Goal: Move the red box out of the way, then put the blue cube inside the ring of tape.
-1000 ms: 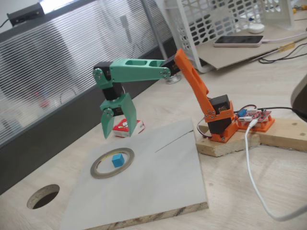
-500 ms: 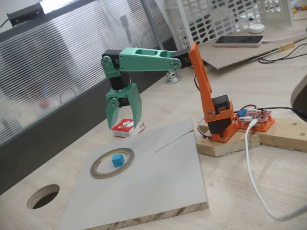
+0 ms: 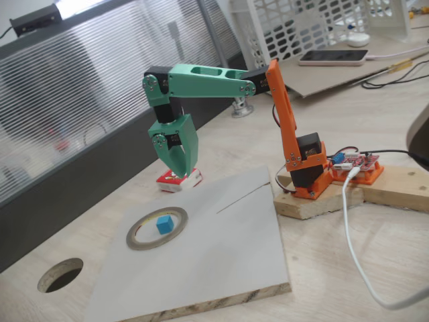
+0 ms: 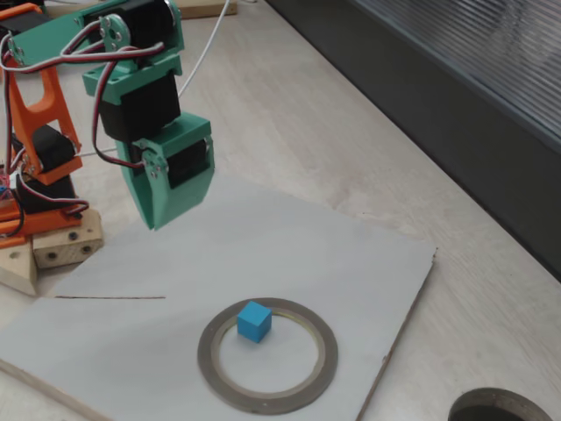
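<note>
The red box (image 3: 178,180) lies on the wooden table just past the far edge of the grey board (image 3: 221,255). My green gripper (image 3: 178,172) points straight down over the board with its fingers pressed together; the tip does not touch the box top. Another fixed view shows the gripper (image 4: 156,223) shut and empty, hanging above the board (image 4: 289,254). The blue cube (image 3: 163,224) sits inside the ring of tape (image 3: 131,238), slightly off centre. Cube (image 4: 254,321) and ring (image 4: 326,360) lie flat on the board, well in front of the gripper.
A round dark hole (image 3: 60,275) is cut in the table left of the board, and its rim (image 4: 500,405) appears at the bottom right in another view. The arm's orange base (image 3: 305,168) stands on wooden blocks with a red circuit board (image 3: 358,164) and a white cable (image 3: 355,241).
The gripper went from wide open to shut. It shifted a little to the right from a second ago and now points down at the grey board. Box, cube and ring stayed put.
</note>
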{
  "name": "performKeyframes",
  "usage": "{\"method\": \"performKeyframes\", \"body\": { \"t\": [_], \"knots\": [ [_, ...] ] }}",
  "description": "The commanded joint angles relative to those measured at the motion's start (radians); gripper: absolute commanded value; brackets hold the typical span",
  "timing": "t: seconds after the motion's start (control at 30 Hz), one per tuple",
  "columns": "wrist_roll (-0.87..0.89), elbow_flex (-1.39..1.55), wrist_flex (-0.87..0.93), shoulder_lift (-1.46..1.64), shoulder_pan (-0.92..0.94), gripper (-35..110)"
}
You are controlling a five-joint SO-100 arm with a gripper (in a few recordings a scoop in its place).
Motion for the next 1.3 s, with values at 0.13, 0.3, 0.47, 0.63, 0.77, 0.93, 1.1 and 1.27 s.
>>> {"method": "performKeyframes", "body": {
  "t": [0.13, 0.3, 0.47, 0.63, 0.77, 0.93, 1.1, 1.27],
  "knots": [
    [0.012, 0.018, 0.006, 0.043, 0.006, 1],
    [0.014, 0.04, 0.008, 0.115, 0.008, 1],
    [0.014, 0.273, 0.008, 0.253, 0.008, 1],
    [0.014, 0.453, 0.006, 0.442, 0.003, 1],
    [0.014, 0.629, 0.006, 0.565, -0.003, 1],
    [0.014, 0.85, -0.032, 0.699, 0.006, 1],
    [0.014, 1.037, -0.135, 0.83, 0.006, 1],
    [0.014, 1.183, -0.146, 0.907, 0.005, 1]
  ]
}}
